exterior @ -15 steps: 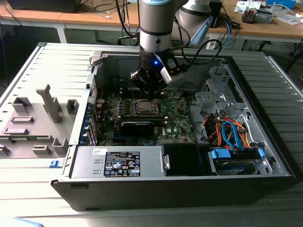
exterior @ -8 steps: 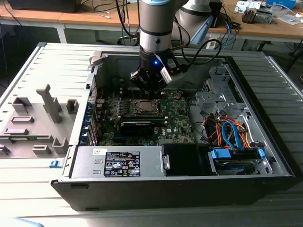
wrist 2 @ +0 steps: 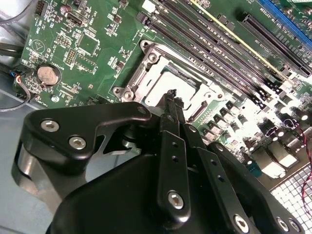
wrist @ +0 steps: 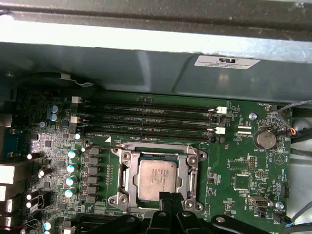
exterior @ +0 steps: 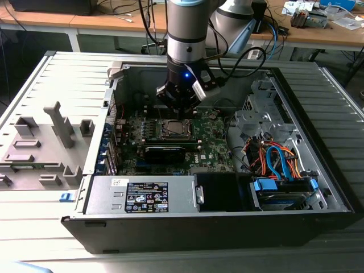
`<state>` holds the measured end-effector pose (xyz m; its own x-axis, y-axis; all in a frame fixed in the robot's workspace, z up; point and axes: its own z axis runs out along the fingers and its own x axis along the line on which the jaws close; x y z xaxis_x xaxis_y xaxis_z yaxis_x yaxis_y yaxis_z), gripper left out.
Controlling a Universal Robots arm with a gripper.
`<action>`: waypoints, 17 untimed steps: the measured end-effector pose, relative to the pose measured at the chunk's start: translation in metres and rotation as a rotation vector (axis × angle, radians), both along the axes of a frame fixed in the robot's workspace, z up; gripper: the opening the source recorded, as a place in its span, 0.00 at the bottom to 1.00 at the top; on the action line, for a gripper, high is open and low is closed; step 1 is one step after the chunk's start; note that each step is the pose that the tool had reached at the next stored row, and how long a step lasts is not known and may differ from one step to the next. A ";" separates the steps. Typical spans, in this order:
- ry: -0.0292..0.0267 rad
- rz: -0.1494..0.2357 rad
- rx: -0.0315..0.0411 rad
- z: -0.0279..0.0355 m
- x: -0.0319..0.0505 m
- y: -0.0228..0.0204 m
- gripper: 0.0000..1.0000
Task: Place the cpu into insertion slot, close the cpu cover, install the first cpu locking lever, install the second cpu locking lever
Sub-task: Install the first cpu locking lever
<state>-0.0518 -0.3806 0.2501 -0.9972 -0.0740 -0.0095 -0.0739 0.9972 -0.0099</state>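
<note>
The exterior view looks down from high up, a good way back, at the whole open computer case [exterior: 85, 222] lying on its side, with the arm [exterior: 185, 34] reaching in from the far side. The first wrist view sits close above the green motherboard [wrist: 234, 165] and looks almost straight down at the insertion slot [wrist: 158, 178] with the cpu [wrist: 157, 179] in it. The second wrist view is nearer still and looks at a slant past the black gripper [wrist 2: 171, 105] to the same slot [wrist 2: 146, 80]. All three views share the socket and the long memory slots [wrist: 151, 119] beside it.
</note>
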 end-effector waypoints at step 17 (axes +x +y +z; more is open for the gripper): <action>0.0000 0.000 0.0006 0.0002 -0.0112 0.0000 0.11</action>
<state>-0.0630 -0.3806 0.2504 -0.9972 -0.0741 -0.0096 -0.0740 0.9972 -0.0094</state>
